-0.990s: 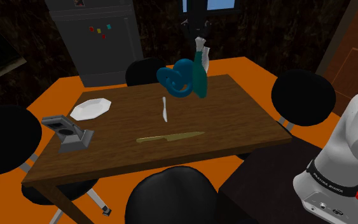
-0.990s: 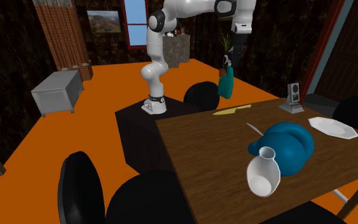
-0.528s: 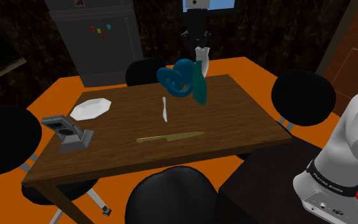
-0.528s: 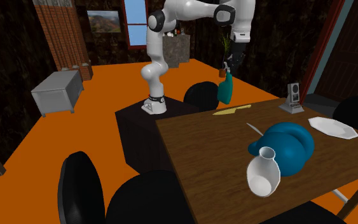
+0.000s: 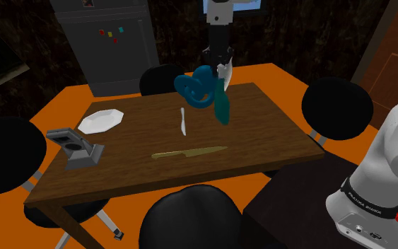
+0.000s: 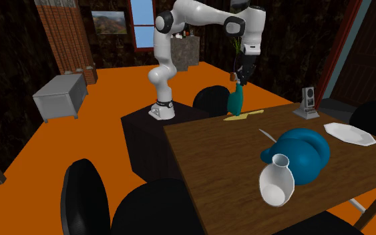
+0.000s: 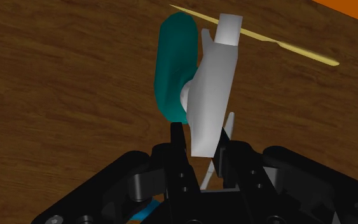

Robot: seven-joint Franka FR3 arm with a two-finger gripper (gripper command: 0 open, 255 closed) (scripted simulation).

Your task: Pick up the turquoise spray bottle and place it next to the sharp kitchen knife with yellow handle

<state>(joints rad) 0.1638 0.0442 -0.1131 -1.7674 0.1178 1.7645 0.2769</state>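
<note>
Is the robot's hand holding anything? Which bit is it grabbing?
Yes. The gripper holds the turquoise spray bottle by its white sprayer top, pinched between both fingers. The bottle's body hangs free above the table.

Shoulder: beside the stand (image 5: pixel 289 205), down over the table (image 5: pixel 261 127). Second exterior: across it, facing the arm (image 6: pixel 163 60). Wrist: along the gripper (image 7: pixel 199 137), close above.

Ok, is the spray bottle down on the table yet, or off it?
Off it: the gripper clasps the spray bottle by its white head, above the table.
</note>
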